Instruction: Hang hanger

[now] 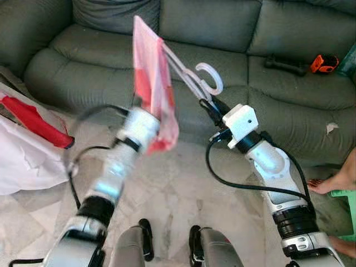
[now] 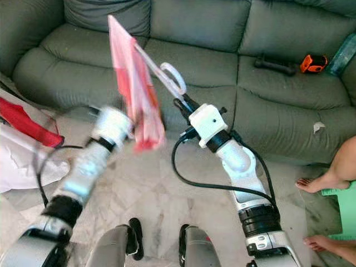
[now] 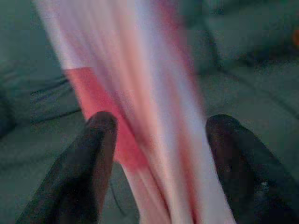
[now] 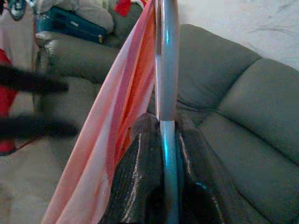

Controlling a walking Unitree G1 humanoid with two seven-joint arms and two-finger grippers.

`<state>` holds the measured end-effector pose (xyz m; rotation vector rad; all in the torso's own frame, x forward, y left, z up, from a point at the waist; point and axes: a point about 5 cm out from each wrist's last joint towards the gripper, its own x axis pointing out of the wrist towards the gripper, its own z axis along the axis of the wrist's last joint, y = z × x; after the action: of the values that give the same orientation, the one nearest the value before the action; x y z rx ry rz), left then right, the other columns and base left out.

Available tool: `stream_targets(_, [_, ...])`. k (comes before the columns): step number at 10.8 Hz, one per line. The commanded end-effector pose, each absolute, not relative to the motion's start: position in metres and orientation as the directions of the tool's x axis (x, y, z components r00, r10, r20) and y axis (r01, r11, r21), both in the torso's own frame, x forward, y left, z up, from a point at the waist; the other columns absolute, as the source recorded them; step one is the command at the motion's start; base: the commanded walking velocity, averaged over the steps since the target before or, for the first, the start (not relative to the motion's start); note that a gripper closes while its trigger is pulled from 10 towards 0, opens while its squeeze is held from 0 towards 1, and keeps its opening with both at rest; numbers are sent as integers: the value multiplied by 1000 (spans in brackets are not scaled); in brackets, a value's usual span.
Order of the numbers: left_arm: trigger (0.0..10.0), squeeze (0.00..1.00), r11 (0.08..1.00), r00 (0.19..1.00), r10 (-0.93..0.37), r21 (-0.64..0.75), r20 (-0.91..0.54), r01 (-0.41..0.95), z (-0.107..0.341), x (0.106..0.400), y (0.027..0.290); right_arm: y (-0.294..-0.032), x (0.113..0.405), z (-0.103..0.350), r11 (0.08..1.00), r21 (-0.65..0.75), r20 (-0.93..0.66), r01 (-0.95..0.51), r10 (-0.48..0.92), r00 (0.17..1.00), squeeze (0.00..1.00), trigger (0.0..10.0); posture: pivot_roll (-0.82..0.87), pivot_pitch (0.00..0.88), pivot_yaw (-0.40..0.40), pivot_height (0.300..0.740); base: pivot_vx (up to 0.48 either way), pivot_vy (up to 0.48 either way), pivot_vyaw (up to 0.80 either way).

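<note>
Right gripper (image 1: 213, 109), jaws pinching the white hanger (image 1: 192, 78) above the grey sofa (image 1: 289, 105), should hold steady while the left gripper (image 3: 159, 154), jaws spread, straddles the draped pink cloth (image 1: 153, 83) without tugging.

Blurred pink and red cloth (image 3: 140, 116) hangs between the left gripper's (image 3: 161, 140) spread black fingers (image 3: 93, 154), with a grey sofa (image 3: 252, 79) behind.

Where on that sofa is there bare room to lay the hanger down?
The left seat cushion is bare. The right cushion is crowded at the back by a black tool and an orange tape measure; its front is bare apart from a paper scrap.
</note>
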<state>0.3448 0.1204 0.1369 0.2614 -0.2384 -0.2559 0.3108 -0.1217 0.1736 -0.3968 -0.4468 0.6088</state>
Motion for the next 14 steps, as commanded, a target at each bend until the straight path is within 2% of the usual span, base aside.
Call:
stream_targets(1, [10000,1000,961,948,-236,194,213,195,143,349,123,-118,306,174,742,-473,301,-475,642,705,0,10000,-63,223,-41,740,0,0,0])
stream_targets(4, [10000,1000,982,939,-173,126,297,141,165,357,126,-111,302,168,707,-484,281,-516,684,674,0,10000,-70,225,-38,740,0,0,0])
stream_targets(8, [10000,1000,997,952,-80,15,295,79,169,359,137,-110,303,166,698,-484,270,-528,693,669,0,10000,-61,224,-42,740,0,0,0])
stream_targets(9, [10000,827,996,954,-64,-35,292,78,172,362,140,-110,302,163,691,-487,259,-535,699,667,0,10000,-63,225,-39,740,0,0,0])
stream_targets(10, [10000,0,991,955,-73,-83,287,101,174,363,141,-111,301,161,689,-487,253,-537,699,668,0,10000,-65,226,-38,740,0,0,0])
stream_targets(11, [392,0,981,943,-113,-118,313,157,176,361,138,-111,301,160,688,-487,250,-538,700,669,0,10000,-65,226,-38,740,0,0,0])
stream_targets(12, [0,0,976,928,-130,-120,348,182,181,359,137,-110,300,159,682,-491,242,-542,704,667,0,10000,-66,226,-38,740,0,0,0])
stream_targets(14, [0,0,974,922,-130,-128,365,188,185,359,138,-111,301,158,680,-494,237,-542,705,668,0,10000,-64,225,-39,740,0,0,0])
